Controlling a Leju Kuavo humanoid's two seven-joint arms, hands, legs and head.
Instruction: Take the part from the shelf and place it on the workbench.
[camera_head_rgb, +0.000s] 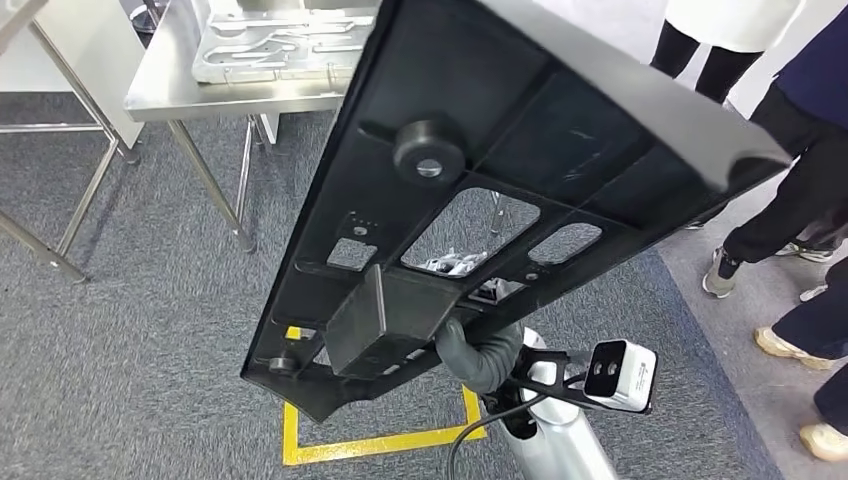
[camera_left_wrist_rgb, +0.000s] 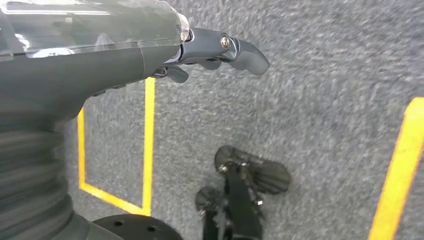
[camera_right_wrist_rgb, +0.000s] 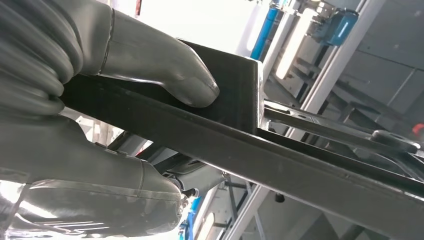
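Right hand is gripping the part, a big black flat panel with cut-outs and a round boss, and holding it up off the floor, tilted, one end low by the robot and the far end raised toward the people; in the right wrist view the thick thumb is pressing on one face of the panel edge with the rest of the hand wrapping under it, so it is clamping the part. Left hand is hanging over the grey carpet, holding nothing, fingers loosely curved and apart (no contact with anything). Steel workbench is standing ahead to the left, well apart from the part's low end, and it is carrying a silver metal tray-like piece. Yellow tape square is marking the carpet under the part. People's legs and shoes are showing along the right side, near the raised end of the panel but not touching it
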